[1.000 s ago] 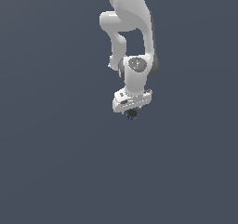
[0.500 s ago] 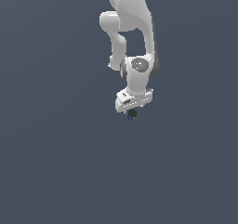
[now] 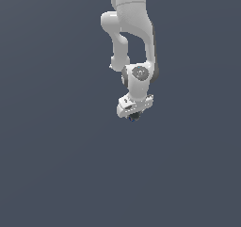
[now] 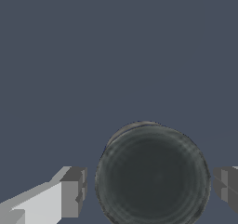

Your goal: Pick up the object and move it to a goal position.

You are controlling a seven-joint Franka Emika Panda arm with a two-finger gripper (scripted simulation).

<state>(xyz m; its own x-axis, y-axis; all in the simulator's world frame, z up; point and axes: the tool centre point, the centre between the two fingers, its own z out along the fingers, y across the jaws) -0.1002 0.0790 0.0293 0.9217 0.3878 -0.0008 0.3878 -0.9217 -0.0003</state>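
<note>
The object (image 4: 153, 172) is a round can with a dark grey-black top, and it fills the near part of the wrist view. My gripper (image 4: 151, 188) is open and straddles it. One grey finger (image 4: 74, 190) stands on one side and the other finger (image 4: 227, 186) on the opposite side, each with a narrow gap to the can. In the exterior view the white hand of the gripper (image 3: 133, 115) points down, and only a dark sliver of the object (image 3: 134, 118) shows beneath it.
The white arm (image 3: 129, 28) reaches down from the top of the exterior view. Around it there is only a plain dark grey-blue floor (image 3: 56, 165). No goal marker shows.
The hand has sunk slightly lower over the object, and the wrist has shifted a little. The fingers stay apart.
</note>
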